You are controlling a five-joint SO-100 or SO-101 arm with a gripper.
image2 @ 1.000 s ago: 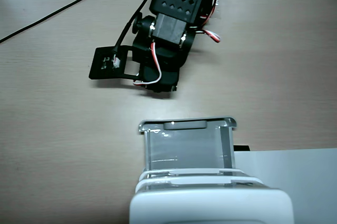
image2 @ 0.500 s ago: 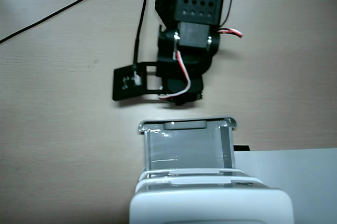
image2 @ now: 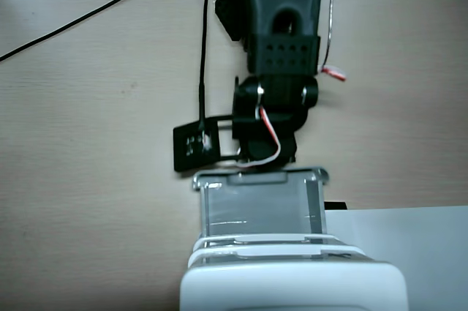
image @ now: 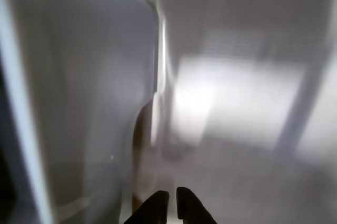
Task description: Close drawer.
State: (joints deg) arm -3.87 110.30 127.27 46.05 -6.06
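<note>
Not closed yet: small translucent grey plastic drawer (image2: 259,205) with clear sides and pale grey front rim juts well out of the white rounded cabinet body (image2: 292,282) at the counter's near edge in the fixed view. Probably early in the push, with nearly the whole slide-in left to do.

Black 2-finger pincer (image: 172,203) clenched on nothing, tips almost touching in the blurred wrist view; hidden under the black arm (image2: 281,55) in the fixed view, just beside the front rim.

Around: black cables (image2: 201,47) toward the far edge of the pale wooden counter (image2: 88,179), flat white sheet (image2: 409,245) at the near right corner. Nothing visibly blocking the drawer's path.
</note>
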